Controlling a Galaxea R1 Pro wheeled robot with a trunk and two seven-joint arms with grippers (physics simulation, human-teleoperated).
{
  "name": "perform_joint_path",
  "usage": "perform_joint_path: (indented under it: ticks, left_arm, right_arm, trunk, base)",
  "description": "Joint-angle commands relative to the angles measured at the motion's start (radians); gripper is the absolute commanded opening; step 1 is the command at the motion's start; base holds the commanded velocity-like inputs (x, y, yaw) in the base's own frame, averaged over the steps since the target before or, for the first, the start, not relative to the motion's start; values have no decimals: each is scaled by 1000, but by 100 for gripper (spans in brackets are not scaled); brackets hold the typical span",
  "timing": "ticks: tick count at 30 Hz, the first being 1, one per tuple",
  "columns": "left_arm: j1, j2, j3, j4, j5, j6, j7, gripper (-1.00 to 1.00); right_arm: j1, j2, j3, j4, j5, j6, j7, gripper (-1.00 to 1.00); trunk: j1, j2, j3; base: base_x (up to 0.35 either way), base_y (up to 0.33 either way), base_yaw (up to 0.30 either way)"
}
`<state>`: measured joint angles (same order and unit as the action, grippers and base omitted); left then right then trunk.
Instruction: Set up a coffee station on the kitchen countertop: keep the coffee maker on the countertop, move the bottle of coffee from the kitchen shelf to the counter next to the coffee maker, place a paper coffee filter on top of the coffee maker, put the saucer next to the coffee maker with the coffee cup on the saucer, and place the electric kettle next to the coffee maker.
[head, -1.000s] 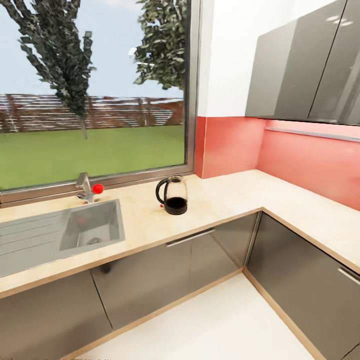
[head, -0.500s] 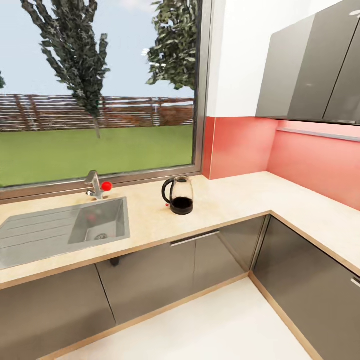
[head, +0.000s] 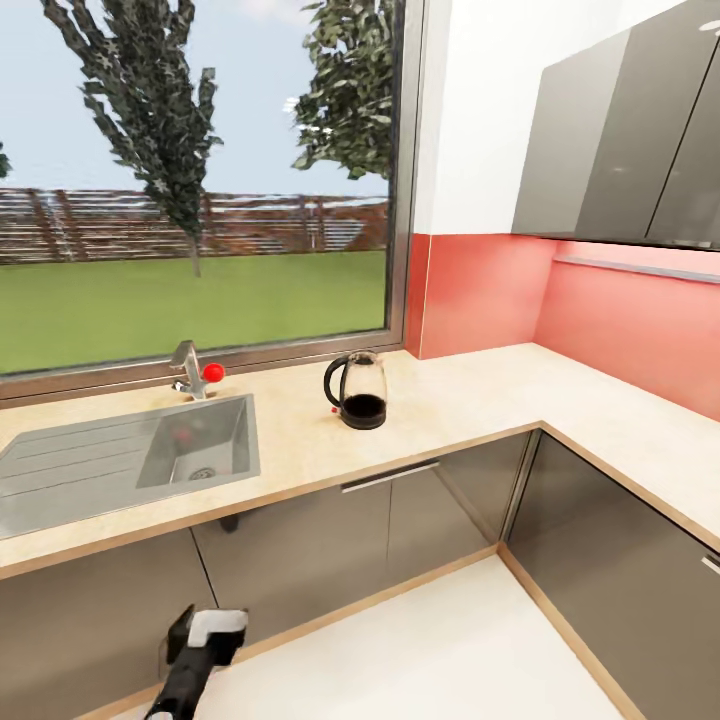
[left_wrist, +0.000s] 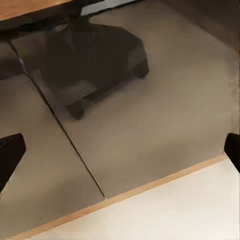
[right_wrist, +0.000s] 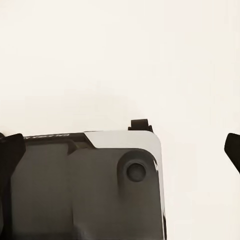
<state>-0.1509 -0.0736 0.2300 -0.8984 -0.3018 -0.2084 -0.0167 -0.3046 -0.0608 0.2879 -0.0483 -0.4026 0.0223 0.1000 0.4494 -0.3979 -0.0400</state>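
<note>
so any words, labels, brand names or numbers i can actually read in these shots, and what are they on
None can be read.
A short strip of pale lettering runs along the top edge of the robot's base in the right wrist view: too small and blurred to make out.
The electric kettle on the countertop: no label or marking visible.
The sink and the upper cabinets: no text.

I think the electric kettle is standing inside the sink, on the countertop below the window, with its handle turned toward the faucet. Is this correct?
Not quite. The electric kettle does not stand inside the sink; it stands on the bare countertop, apart from the sink, on its corner side. The head view shows this. The rest holds: it is below the window, and its handle is turned toward the faucet.
</note>
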Motion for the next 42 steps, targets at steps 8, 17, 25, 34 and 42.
perform_joint_path:
  ticks: [8, 17, 25, 34, 42]
  left_arm:
    - [-1, -29, -228, -270, 42, -12, 13, 100]
    - [-29, -33, -326, -530, 131, 53, 11, 100]
    - [-228, -17, -376, -598, 220, 385, -108, 100]
    - [-428, 112, -260, -510, 270, 628, -580, 100]
    - [-565, 268, -195, -226, 271, 633, -835, 100]
  right_arm:
    - [-1, -1, 8, -1, -10, 0, 3, 100]
    - [-1, -1, 8, -1, -10, -13, 3, 100]
    - [-1, -1, 8, -1, -10, -13, 3, 100]
    - [-1, -1, 9, -1, -10, -13, 3, 100]
    - [-1, 1, 11, -4, -7, -13, 4, 100]
  trunk:
    - [1, -2, -2]
    - [1, -2, -2]
    - [1, -2, -2]
    - [1, -2, -2]
    - [1, -2, -2]
  base:
    - [0, 0, 0]
    - [0, 0, 0]
    - [0, 0, 0]
    - [0, 0, 0]
    - [0, 0, 0]
